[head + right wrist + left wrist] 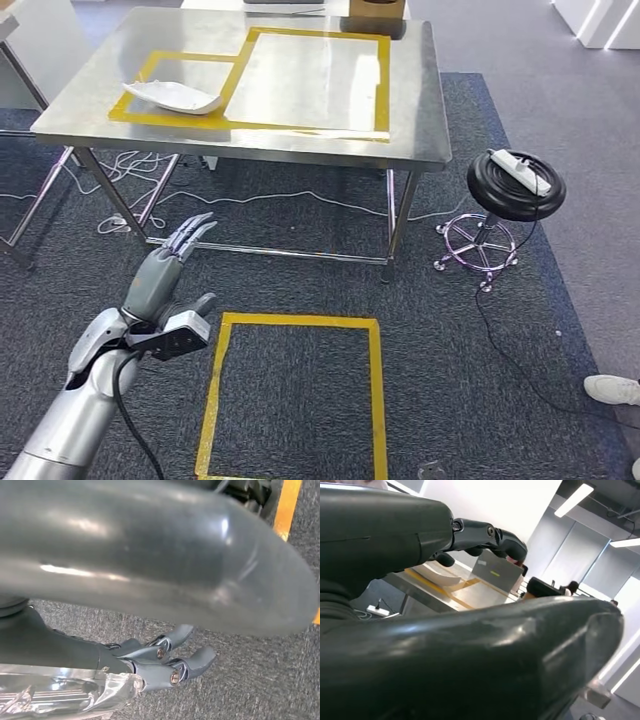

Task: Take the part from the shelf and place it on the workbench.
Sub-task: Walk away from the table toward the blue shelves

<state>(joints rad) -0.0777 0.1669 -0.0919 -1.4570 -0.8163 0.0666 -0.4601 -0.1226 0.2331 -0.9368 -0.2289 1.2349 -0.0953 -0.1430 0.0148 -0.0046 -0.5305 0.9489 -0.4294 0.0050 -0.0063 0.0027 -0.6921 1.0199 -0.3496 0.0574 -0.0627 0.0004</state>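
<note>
Head view: steel workbench (pixel 423 120) across the upper frame, yellow tape outlines (pixel 381 90) marking two zones on its top. The white part (pixel 175 96) lies in the smaller taped zone, upper left of the frame, flat on the metal, one edge over the tape. No shelf is in view.

Judged handling: the part looks like a thin, shallow, curved shell, probably moulded plastic or sheet, so light and fairly stiff but likely to flex at the thin rim. The glossy surface could slip on smooth fingers and slide on the steel top. Best hold is probably a pinch across a long edge or under the raised rim; there is no handle or boss to see.

Left hand (pixel 162 290), lower left of the head view, is raised over the dark carpet (pixel 468 360), fingers straight and spread toward the bench, holding nothing, well apart from the part. In the left wrist view, its dark fingers (pixel 486 534) extend free, with the bench and tape beyond.

Right hand (pixel 158 660) hangs over the carpet, fingers only slightly curled and apart; a clear, glossy, wrinkled sheet-like thing (pixel 64 695) lies against the hand at the lower left of that picture. What it is, and whether the hand grips it, cannot be told.

A yellow floor square (pixel 294 400) sits at lower centre and a black stool (pixel 515 185) carrying a white power strip (pixel 521 170) at right. Someone's white shoe (pixel 611 388) is at the right edge.

No readable brand, label or writing anywhere.
</note>
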